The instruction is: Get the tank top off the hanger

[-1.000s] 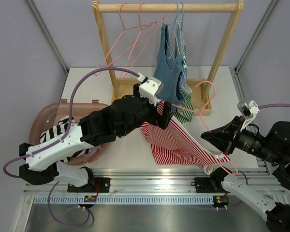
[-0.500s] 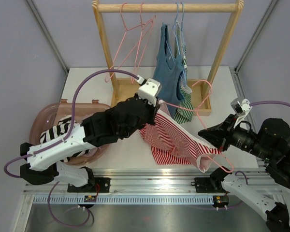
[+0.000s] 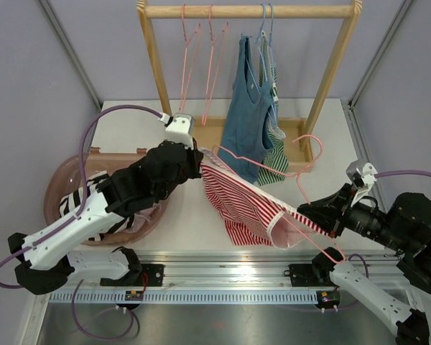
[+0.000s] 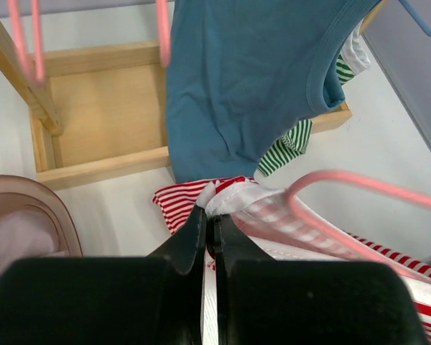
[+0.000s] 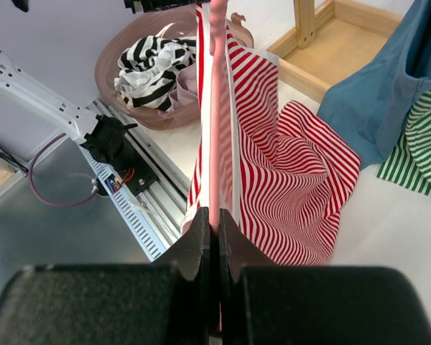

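Note:
The red-and-white striped tank top (image 3: pixel 244 205) is stretched above the table between my two arms, still threaded on the pink hanger (image 3: pixel 302 164). My left gripper (image 3: pixel 199 168) is shut on the top's white-edged strap (image 4: pixel 233 198), pinched at the fingertips (image 4: pixel 210 214). My right gripper (image 3: pixel 306 213) is shut on the hanger's pink wire (image 5: pixel 217 108), which runs straight up from between the jaws (image 5: pixel 215 219). The striped cloth (image 5: pixel 287 165) drapes on both sides of the wire. The hanger's curved end (image 4: pixel 359 183) shows beside the left gripper.
A wooden rack (image 3: pixel 248 11) stands at the back with two bare pink hangers (image 3: pixel 201 57), a blue tank top (image 3: pixel 248 115) and a green striped one (image 3: pixel 273 162). Its base tray (image 3: pixel 215 133) lies beneath. A pink basin (image 3: pixel 65 180) at left holds black-and-white clothing (image 3: pixel 93 194).
My left gripper has shut on the strap and drawn back to the left, stretching the top. The right gripper has lowered with the hanger. The bare hangers have swung back to hang straight.

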Controlling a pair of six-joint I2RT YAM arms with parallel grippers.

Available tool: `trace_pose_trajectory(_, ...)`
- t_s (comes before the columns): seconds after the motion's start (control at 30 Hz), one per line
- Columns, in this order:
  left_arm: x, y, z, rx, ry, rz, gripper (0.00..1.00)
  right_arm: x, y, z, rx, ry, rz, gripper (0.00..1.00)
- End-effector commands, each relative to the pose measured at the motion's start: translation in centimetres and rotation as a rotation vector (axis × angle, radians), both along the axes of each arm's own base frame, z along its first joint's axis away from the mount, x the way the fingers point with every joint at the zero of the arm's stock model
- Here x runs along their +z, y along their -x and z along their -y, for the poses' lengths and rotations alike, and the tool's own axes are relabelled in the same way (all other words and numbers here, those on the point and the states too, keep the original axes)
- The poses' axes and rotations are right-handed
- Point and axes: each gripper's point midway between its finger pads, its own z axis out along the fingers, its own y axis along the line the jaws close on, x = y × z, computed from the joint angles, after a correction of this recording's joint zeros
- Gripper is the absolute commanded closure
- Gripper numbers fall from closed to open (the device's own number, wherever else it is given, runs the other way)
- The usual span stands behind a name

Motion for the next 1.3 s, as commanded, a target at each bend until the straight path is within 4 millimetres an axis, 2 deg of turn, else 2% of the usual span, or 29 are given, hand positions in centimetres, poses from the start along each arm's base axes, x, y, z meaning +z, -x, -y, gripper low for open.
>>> trace_pose_trajectory(0.0,0.5,-1.3,-3.2,0.125,0.035,0.023,1.0,1.8,1.8,0.6,0.044,-0.045,0.102,1.0)
trace_pose_trajectory(0.03,0.3,-1.1,-3.0,0.106,0.039,0.017,1.0,2.2,1.6,0.5,0.038,-0.059,0.122,1.0)
trace_pose_trajectory(0.13,0.0,0.3,-0.2,-0.066,0.081,-0.009,1.0,3.4,0.9,0.4,0.01,-0.121,0.177,1.0)
trace_pose_trajectory(0.17,0.9,1.7,1.8,-0.196,0.15,-0.007,1.0,3.9,1.1,0.5,0.011,-0.152,0.206,1.0)
trace_pose_trajectory(0.2,-0.1,2.5,2.9,-0.261,0.158,-0.024,1.0,4.3,1.0,0.2,0.011,-0.188,0.212,1.0)
trace_pose_trajectory(0.23,0.2,3.5,3.8,-0.331,0.187,-0.021,1.0,4.9,0.2,-0.5,0.022,-0.233,0.255,1.0)
trace_pose_trajectory(0.27,1.1,5.4,5.5,-0.452,0.239,-0.01,1.0,5.6,0.5,-0.6,0.034,-0.279,0.291,1.0)
trace_pose_trajectory(0.33,0.5,7.3,7.0,-0.553,0.242,-0.021,1.0,6.6,-0.4,-1.6,0.043,-0.39,0.337,1.0)
trace_pose_trajectory(0.37,0.5,9.0,8.2,-0.623,0.244,-0.023,1.0,7.1,-0.4,-1.5,0.04,-0.436,0.361,1.0)
trace_pose_trajectory(0.47,-1.4,12.3,10.2,-0.758,0.205,-0.069,1.0,8.7,-1.4,-1.5,0.013,-0.591,0.434,1.0)
trace_pose_trajectory(0.5,-2.2,12.9,10.6,-0.787,0.196,-0.086,1.0,10.3,-1.6,-0.7,-0.019,-0.674,0.488,1.0)
trace_pose_trajectory(0.53,-3.5,13.7,11.0,-0.825,0.192,-0.111,1.0,9.4,-2.6,-0.8,-0.046,-0.689,0.487,1.0)
trace_pose_trajectory(0.57,-4.3,14.1,11.2,-0.839,0.188,-0.12,1.0,9.5,-2.9,-0.5,-0.07,-0.718,0.507,1.0)
trace_pose_trajectory(0.63,-6.3,13.6,10.8,-0.777,0.167,-0.16,1.0,9.8,-4.0,0.7,-0.152,-0.781,0.554,1.0)
trace_pose_trajectory(0.67,-8.1,11.5,9.7,-0.64,0.118,-0.158,1.0,9.8,-4.3,1.2,-0.189,-0.777,0.58,1.0)
trace_pose_trajectory(0.77,-11.7,8.4,6.2,-0.371,0.004,-0.196,1.0,9.2,-6.8,2.5,-0.348,-0.688,0.487,1.0)
trace_pose_trajectory(0.8,-12.4,8.1,5.5,-0.333,-0.017,-0.201,1.0,7.1,-8.2,2.3,-0.399,-0.584,0.406,1.0)
trace_pose_trajectory(0.83,-12.7,7.8,4.7,-0.291,-0.026,-0.2,0.97,7.9,-8.8,2.1,-0.41,-0.543,0.376,1.0)
trace_pose_trajectory(0.87,-13.5,7.7,4.2,-0.271,-0.045,-0.208,0.94,7.8,-9.1,1.8,-0.415,-0.507,0.351,1.0)
trace_pose_trajectory(0.9,-13.7,7.6,3.9,-0.257,-0.045,-0.206,0.91,8.3,-9.0,1.8,-0.411,-0.474,0.33,1.0)
trace_pose_trajectory(0.97,-13.9,7.2,3.0,-0.211,-0.054,-0.201,0.83,7.8,-10.5,0.5,-0.403,-0.405,0.28,1.0)
trace_pose_trajectory(1.0,-13.6,7.1,2.8,-0.199,-0.056,-0.198,0.8,8.7,-10.3,0.4,-0.393,-0.392,0.272,1.0)
trace_pose_trajectory(1.03,-13.7,6.9,2.2,-0.174,-0.072,-0.197,0.76,8.2,-11.7,-0.5,-0.396,-0.35,0.235,1.0)
trace_pose_trajectory(1.07,-13.5,6.8,1.8,-0.16,-0.075,-0.194,0.55,8.2,-12.3,-0.8,-0.403,-0.323,0.225,1.0)
trace_pose_trajectory(1.1,-13.1,6.7,1.6,-0.147,-0.073,-0.19,0.45,9.0,-12.5,-0.7,-0.415,-0.305,0.216,1.0)
trace_pose_trajectory(1.13,-13.1,6.6,0.8,-0.121,-0.091,-0.191,0.37,8.0,-14.2,-1.7,-0.423,-0.252,0.178,1.0)
trace_pose_trajectory(1.17,-12.8,6.6,0.3,-0.11,-0.091,-0.186,0.31,8.0,-14.8,-1.9,-0.429,-0.228,0.169,1.0)
trace_pose_trajectory(1.2,-12.4,6.6,-0.1,-0.1,-0.089,-0.18,0.2,8.4,-15.1,-1.7,-0.45,-0.217,0.158,1.0)
trace_pose_trajectory(1.27,-12.0,6.6,-1.4,-0.065,-0.1,-0.174,0.11,7.8,-16.8,-2.4,-0.474,-0.186,0.131,1.0)
